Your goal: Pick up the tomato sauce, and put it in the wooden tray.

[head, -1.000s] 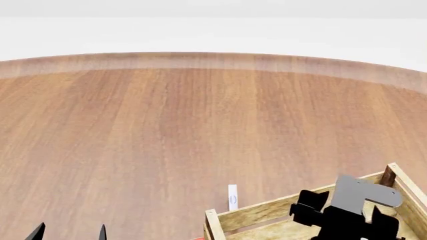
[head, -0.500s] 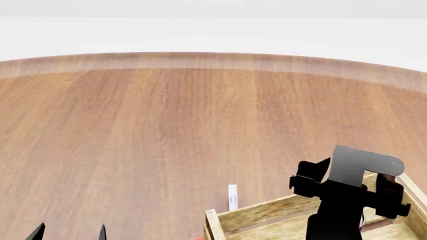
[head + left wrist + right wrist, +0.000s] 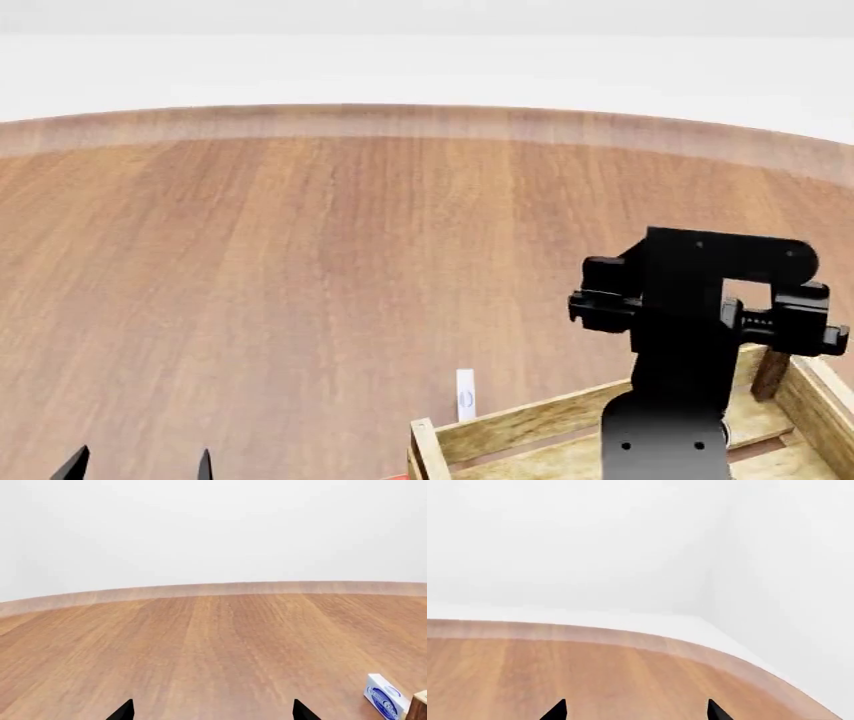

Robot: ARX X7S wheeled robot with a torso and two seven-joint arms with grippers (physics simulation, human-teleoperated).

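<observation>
Above the wooden tray [image 3: 514,425] my right gripper [image 3: 635,711] hangs, tips apart, gripping nothing | left gripper [image 3: 212,711] low over the table [image 3: 334,250], tips apart | white-and-blue box [image 3: 382,702] just beside tray corner | tomato sauce: I can't see it.

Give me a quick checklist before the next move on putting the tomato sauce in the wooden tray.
1. Right gripper empty: ok, only table shows between its tips.
2. Left gripper open and empty: ok.
3. Right gripper raised above the wooden tray: ok.
4. Tomato sauce inside tray: cannot tell, the right arm hides much of the interior.
5. White and blue box outside tray: ok, it stands beside the tray's corner.
</observation>
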